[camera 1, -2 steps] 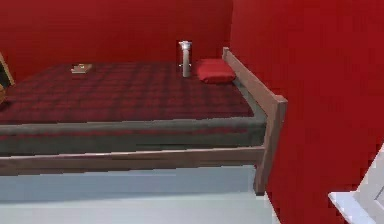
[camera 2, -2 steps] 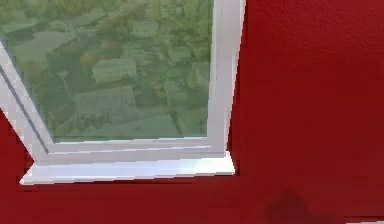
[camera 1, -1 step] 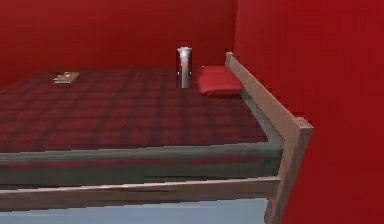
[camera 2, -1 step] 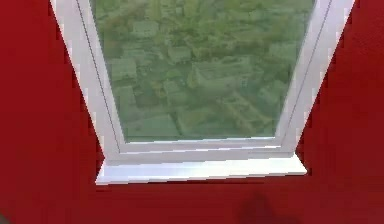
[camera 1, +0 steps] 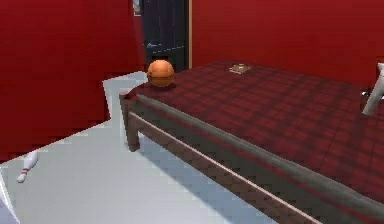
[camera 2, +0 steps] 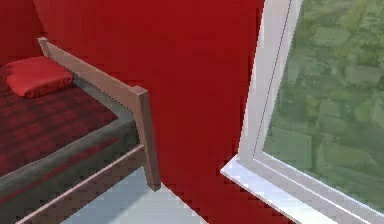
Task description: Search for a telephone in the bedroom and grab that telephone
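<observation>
On the bed, a ball lies loose at the far left corner, a flat thing farther right; neither looks like a telephone. The pincer's state I cannot tell.

Can't tell robot body's colours, shapes, cables or markings frm fwd & arm side views.

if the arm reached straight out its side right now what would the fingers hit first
Most likely the red wall, close by, just beside the window. The bed's corner post stands left of that line in the arm side view. Depth is unclear, so this is a guess.
</observation>
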